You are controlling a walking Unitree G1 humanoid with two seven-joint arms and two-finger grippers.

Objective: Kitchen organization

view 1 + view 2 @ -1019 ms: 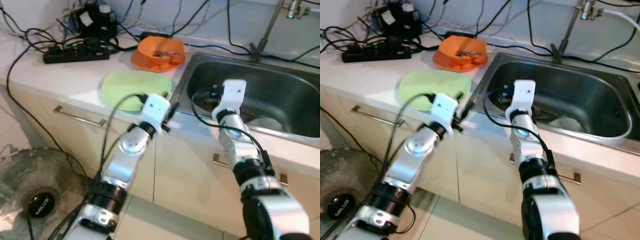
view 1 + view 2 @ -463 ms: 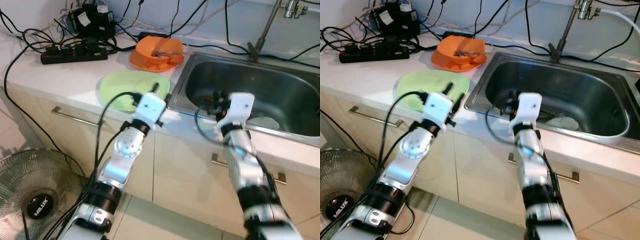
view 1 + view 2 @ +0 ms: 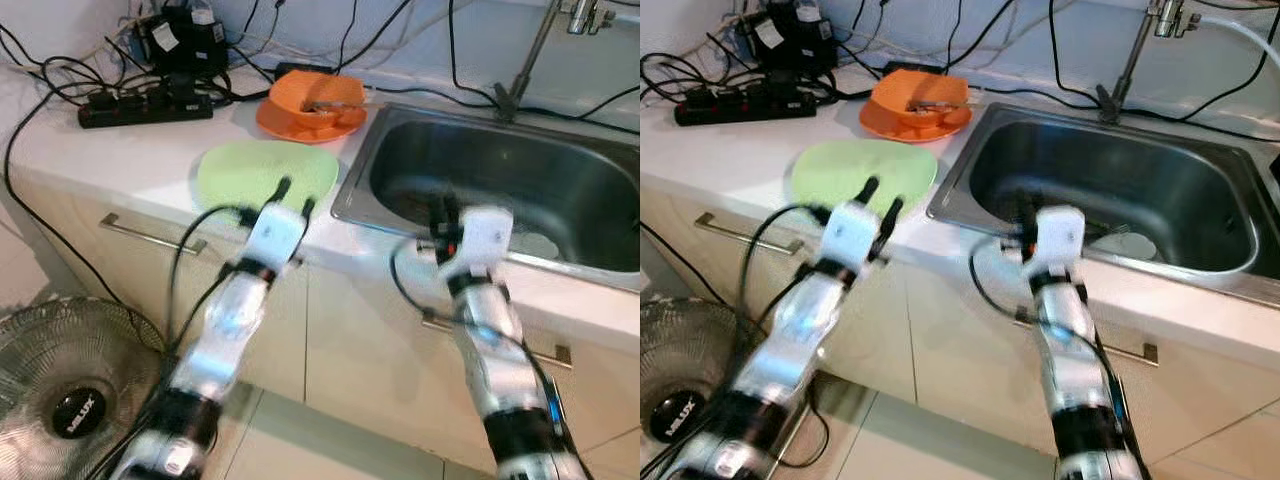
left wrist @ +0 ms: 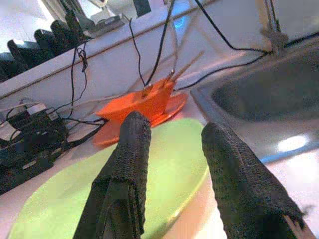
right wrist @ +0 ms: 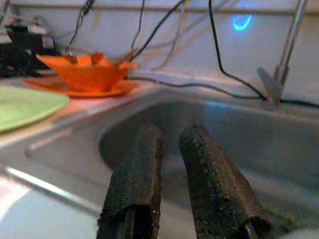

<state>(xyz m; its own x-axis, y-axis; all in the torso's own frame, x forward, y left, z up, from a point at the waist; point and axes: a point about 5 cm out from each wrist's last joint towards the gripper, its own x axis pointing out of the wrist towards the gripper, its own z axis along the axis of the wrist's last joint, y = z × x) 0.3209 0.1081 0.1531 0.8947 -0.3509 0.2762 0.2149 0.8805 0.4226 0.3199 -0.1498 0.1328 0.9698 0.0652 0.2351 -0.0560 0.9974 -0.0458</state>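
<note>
On bench, left of sink (image 3: pixel 1230 268): green plate (image 3: pixel 265 172); orange bowl (image 3: pixel 318 97) behind
Left hand (image 3: pixel 293 194): spread wide at plate's near edge
Right hand (image 5: pixel 172 174): narrow gap, holding nothing, over sink's front rim
Behind: power strip (image 3: pixel 145 107), cables, faucet (image 3: pixel 1130 55)
Floor: fan (image 3: pixel 75 390)

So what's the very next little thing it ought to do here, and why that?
Probably ease the left gripper forward and down toward the near rim of the green plate. Its fingers are open and point straight at that plate, which lies flat on the counter beside the sink. The right gripper hangs at the sink's front edge, nearly closed, holding nothing.
</note>
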